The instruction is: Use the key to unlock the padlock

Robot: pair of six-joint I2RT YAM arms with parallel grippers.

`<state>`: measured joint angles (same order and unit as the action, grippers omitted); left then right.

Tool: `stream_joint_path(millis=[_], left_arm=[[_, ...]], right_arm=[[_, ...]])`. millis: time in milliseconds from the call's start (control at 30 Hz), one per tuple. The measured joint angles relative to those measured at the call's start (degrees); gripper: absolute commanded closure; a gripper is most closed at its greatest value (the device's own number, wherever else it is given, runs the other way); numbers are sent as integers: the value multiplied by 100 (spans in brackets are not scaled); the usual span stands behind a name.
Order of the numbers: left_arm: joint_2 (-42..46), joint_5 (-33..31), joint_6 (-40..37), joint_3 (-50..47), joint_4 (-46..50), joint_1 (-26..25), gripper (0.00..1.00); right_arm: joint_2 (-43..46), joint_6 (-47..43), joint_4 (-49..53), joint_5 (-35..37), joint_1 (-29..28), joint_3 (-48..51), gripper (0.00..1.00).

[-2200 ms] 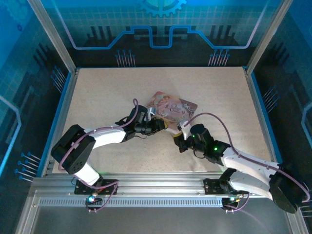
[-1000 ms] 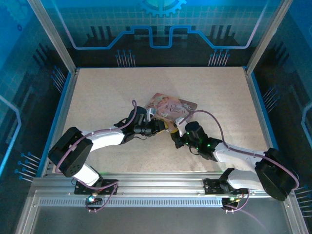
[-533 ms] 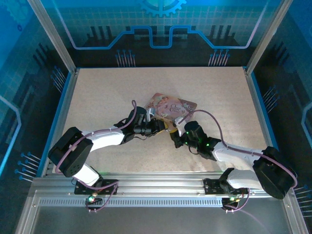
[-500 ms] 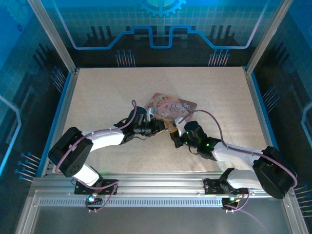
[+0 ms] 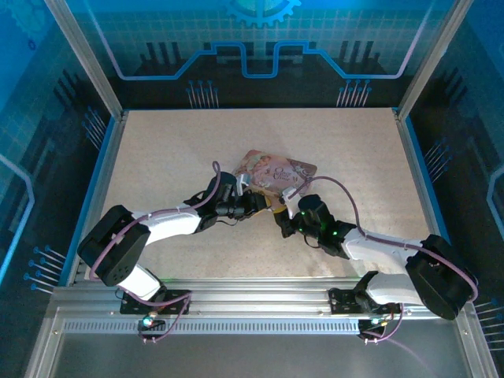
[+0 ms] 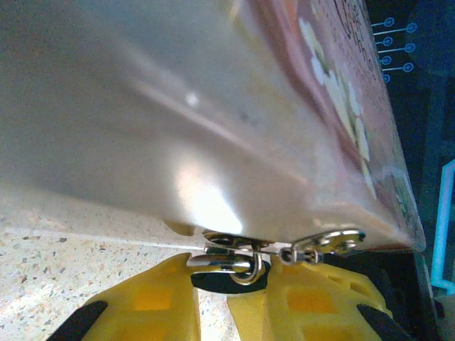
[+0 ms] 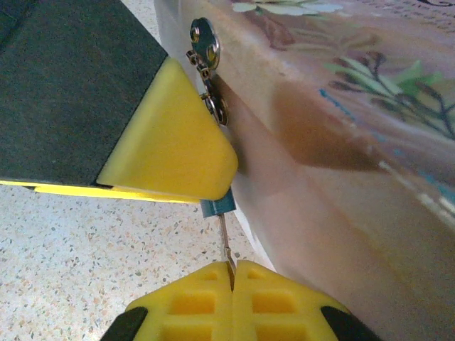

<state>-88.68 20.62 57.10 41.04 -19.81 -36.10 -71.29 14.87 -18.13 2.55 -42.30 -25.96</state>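
Observation:
The padlock (image 6: 226,260) is a tiny silvery lock hanging from the hasp of the pink tin (image 6: 178,106). My left gripper (image 6: 226,285) is shut on it, one yellow finger on each side. In the right wrist view its blue underside (image 7: 217,207) pokes out below the left gripper's yellow finger (image 7: 170,142). The key (image 7: 225,238) is a thin grey sliver running from that blue end down into my right gripper (image 7: 233,271), which is shut on it. In the top view both grippers, left (image 5: 264,206) and right (image 5: 282,222), meet at the tin's near edge.
The pink illustrated tin (image 5: 277,172) lies mid-table, its side wall (image 7: 341,156) close against both grippers. Its metal hasp (image 7: 205,42) sticks out above the left finger. Speckled beige tabletop (image 5: 173,150) stretches all round, bounded by blue rails.
The right arm has swung in from the right until its gripper meets the left one at the tin. Over the last half second almost nothing moves; the tin has shifted slightly.

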Motion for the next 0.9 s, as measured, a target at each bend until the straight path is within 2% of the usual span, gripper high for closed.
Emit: stream_joint_path(millis=[900], left_arm=[[70,-214,2,-39,0,42,91]], right_arm=[[-328,11,-407,-531,258,-79,97]])
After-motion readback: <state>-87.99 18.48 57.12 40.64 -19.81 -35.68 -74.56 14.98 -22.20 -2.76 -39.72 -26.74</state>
